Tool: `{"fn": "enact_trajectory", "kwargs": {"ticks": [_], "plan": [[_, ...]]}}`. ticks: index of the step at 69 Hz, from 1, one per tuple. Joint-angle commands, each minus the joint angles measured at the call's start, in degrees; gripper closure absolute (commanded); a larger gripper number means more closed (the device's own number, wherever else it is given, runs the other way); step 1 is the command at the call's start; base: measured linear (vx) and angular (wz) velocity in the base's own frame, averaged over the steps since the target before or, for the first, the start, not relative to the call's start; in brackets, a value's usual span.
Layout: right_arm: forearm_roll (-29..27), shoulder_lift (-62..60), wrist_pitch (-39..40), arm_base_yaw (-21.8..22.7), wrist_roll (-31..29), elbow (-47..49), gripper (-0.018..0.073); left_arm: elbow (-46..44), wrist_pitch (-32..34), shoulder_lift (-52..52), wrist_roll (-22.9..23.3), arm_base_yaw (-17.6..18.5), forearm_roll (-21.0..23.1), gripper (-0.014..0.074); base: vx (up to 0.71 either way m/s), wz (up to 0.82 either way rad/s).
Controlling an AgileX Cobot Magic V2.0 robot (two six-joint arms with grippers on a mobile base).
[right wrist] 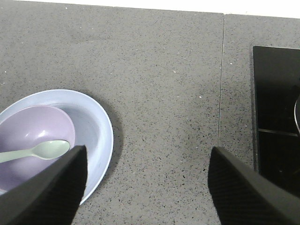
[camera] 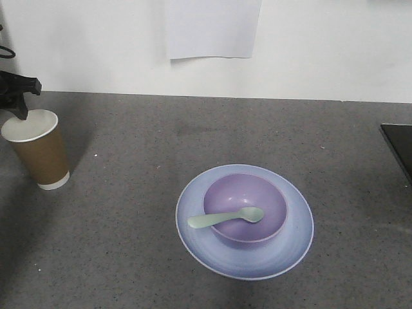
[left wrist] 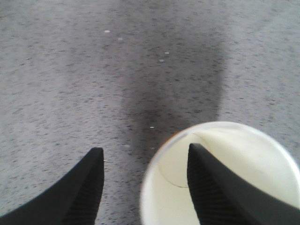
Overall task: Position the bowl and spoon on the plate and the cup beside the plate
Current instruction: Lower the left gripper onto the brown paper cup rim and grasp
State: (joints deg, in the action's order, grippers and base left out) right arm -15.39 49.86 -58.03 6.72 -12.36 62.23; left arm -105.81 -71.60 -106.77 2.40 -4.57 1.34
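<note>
Left gripper (left wrist: 145,178): jaws apart, straddling rim of brown paper cup (camera: 40,149), white inside.
Right gripper (right wrist: 147,180): wide, empty.
Cup position: 9 o'clock of round pale blue plate (camera: 293,248), well apart.

Matte plastic bowl (camera: 245,207), brown paper cup (camera: 37,149), speckled stone-like countertop (camera: 193,129).

Grey speckled bench (camera: 193,129) runs right across, flecked with tiny white specks. Behind it, a plain white wall (camera: 322,45), and a blank sheet of paper (camera: 212,26) hangs on it near the middle, lower edge just above the bench line. Over on the far right, a black glossy panel (camera: 399,145) sits flush at the bench edge. From the right wrist view that panel (right wrist: 276,112) shows a thin dividing line across it, and a fine seam (right wrist: 221,93) runs through the bench just beside it.
</note>
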Motion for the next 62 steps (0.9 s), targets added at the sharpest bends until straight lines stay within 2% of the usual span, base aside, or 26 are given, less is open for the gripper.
{"fn": "enact_trajectory", "kwargs": {"ticks": [1,26,39,50,62], "plan": [[-0.5,0.0,3.7,0.4,-0.3,1.7,0.0032,-1.5,-0.1,2.7,-1.0,0.0,1.7,0.0206,0.00,0.00],[-0.5,0.0,4.5,0.4,-0.3,1.7,0.0032,-1.5,-0.1,1.0,-1.5,0.0,1.8,0.0206,0.00,0.00],[-0.5,0.0,4.6,0.4,-0.3,1.7,0.0032,0.7,-0.1,0.8,-3.5,0.0,3.2,0.0232,0.00,0.00],[-0.2,0.0,4.8,0.4,-0.3,1.7,0.0032,4.0,-0.1,0.8,-3.5,0.0,3.0,0.0335,0.00,0.00],[-0.1,0.0,4.8,0.4,-0.3,1.7,0.0032,4.2,0.0,0.9,-3.5,0.0,3.1,0.0540,0.00,0.00]]}}
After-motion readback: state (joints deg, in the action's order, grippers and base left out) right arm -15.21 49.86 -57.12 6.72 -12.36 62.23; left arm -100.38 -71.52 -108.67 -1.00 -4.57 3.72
